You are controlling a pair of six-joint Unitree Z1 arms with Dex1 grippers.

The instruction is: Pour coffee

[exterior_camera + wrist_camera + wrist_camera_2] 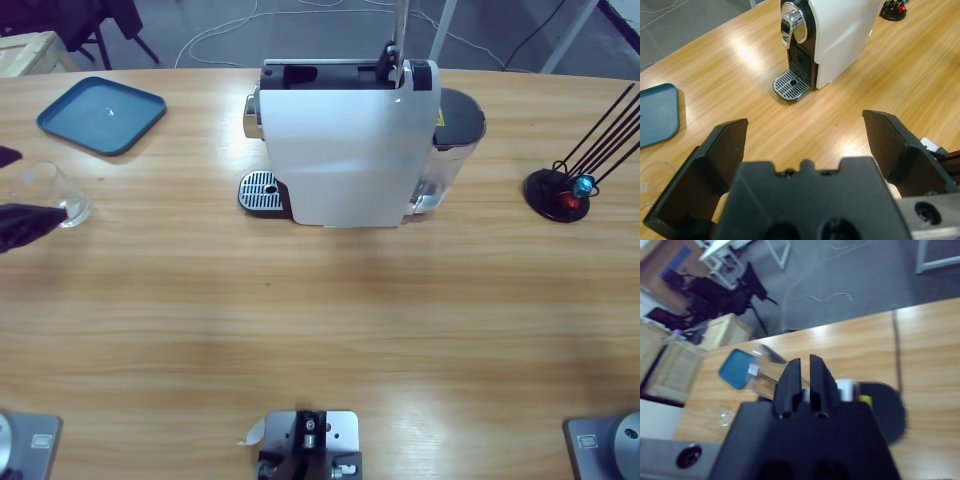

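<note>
Coffee first: I can't make out any liquid for certain in the clear glass cup (58,195). The cup stands upright at the far left end of the wooden table (320,320), near the blue tray (100,115) and well apart from the coffee machine (345,140).

The left gripper (805,122) has its jaws spread wide with nothing between them. It looks along the table toward the machine's spout and the drip grille (791,85). In its wrist view the cup's rim shows just outside one jaw, low at the edge. From above, two black jaw tips poke in at the left edge beside the cup. The lower one meets the cup's outline, and whether it touches I can't tell.

The right gripper (805,362) is up high with its jaws pressed nearly together, holding nothing. It looks down past the machine's black tank lid (887,410) toward the tray.

Off at the right end sits a black wire capsule stand (558,192) holding a red and a blue capsule.
</note>
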